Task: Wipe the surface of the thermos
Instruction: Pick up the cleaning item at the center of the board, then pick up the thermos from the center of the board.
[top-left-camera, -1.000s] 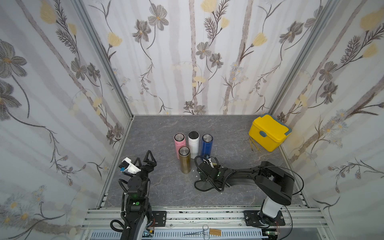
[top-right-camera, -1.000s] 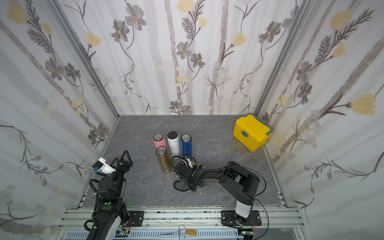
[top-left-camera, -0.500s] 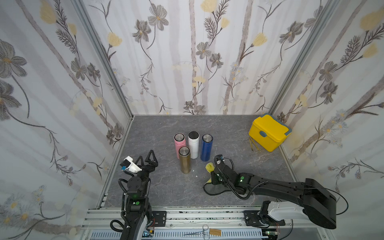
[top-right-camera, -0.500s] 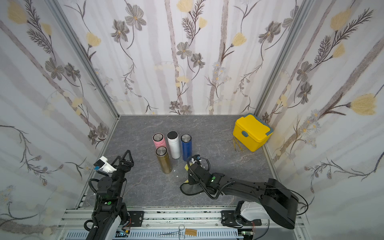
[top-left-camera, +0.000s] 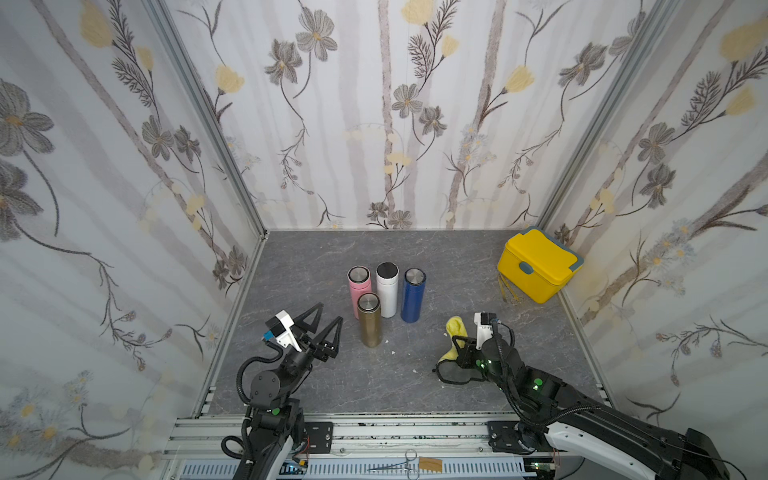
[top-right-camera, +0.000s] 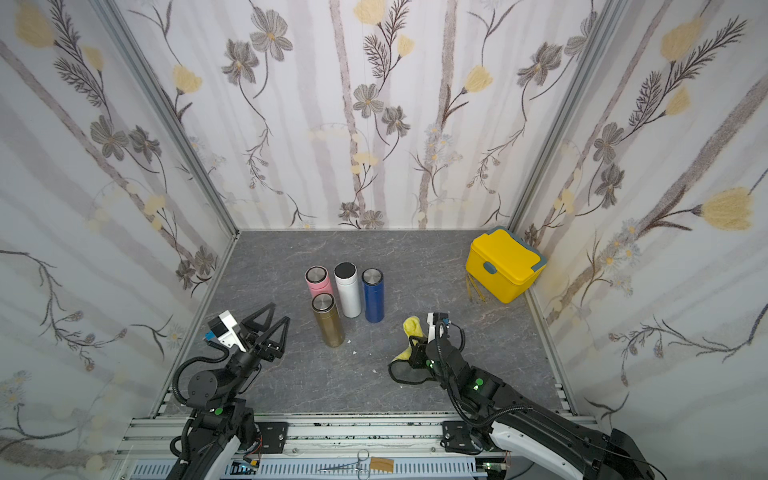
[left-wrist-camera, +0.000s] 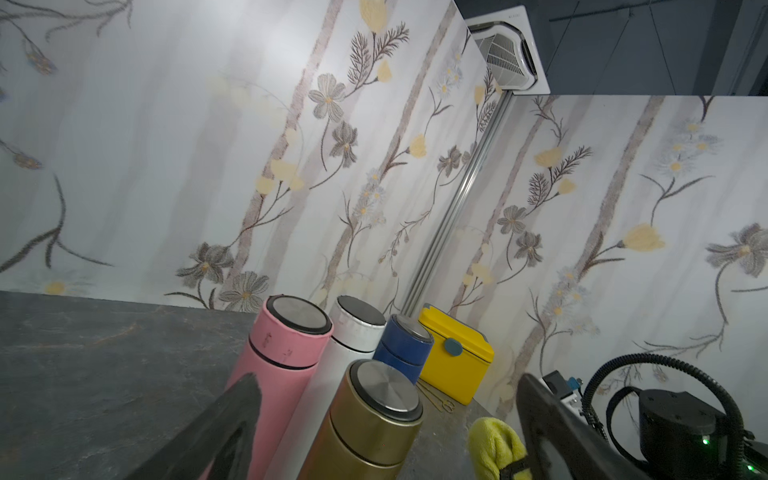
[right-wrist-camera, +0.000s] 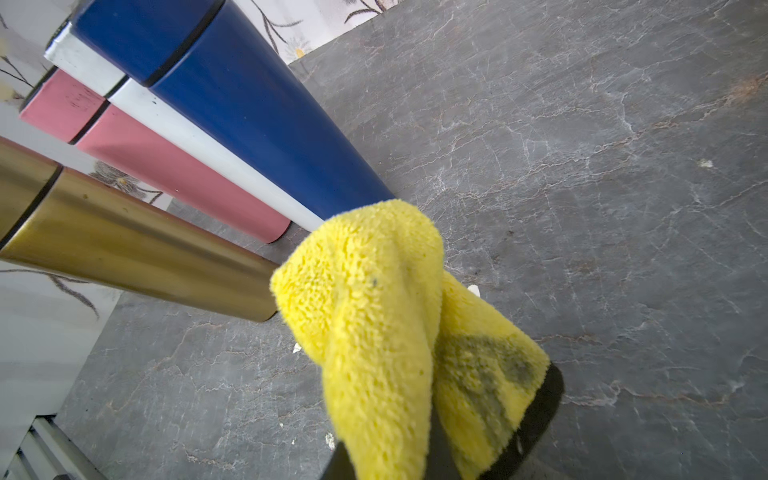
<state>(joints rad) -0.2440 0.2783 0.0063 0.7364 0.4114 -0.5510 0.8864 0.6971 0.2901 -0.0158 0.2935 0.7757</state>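
Observation:
Several thermoses stand together mid-table: pink (top-left-camera: 360, 286), white (top-left-camera: 387, 291), blue (top-left-camera: 412, 297) and, nearest the front, gold (top-left-camera: 370, 322). My left gripper (top-left-camera: 330, 312) is open just left of the gold thermos (left-wrist-camera: 370, 424), apart from it and holding nothing. In the left wrist view the left gripper (left-wrist-camera: 388, 378) frames that thermos between its fingers. My right gripper (top-left-camera: 457, 345) is shut on a yellow cloth (top-left-camera: 456, 326), right of the blue thermos. The cloth (right-wrist-camera: 374, 299) sticks up out of the right gripper (right-wrist-camera: 436, 457), clear of the thermoses.
A yellow lidded box (top-left-camera: 538, 266) sits in the back right corner with thin metal tweezers (top-left-camera: 509, 291) on the floor beside it. Small white crumbs (top-left-camera: 392, 353) lie in front of the thermoses. Papered walls close in three sides; a metal rail (top-left-camera: 374, 432) runs along the front.
My right gripper closed on the yellow cloth beside the thermoses and carried it rightward, away from them. My left gripper edged toward the gold thermos, its fingers a little narrower.

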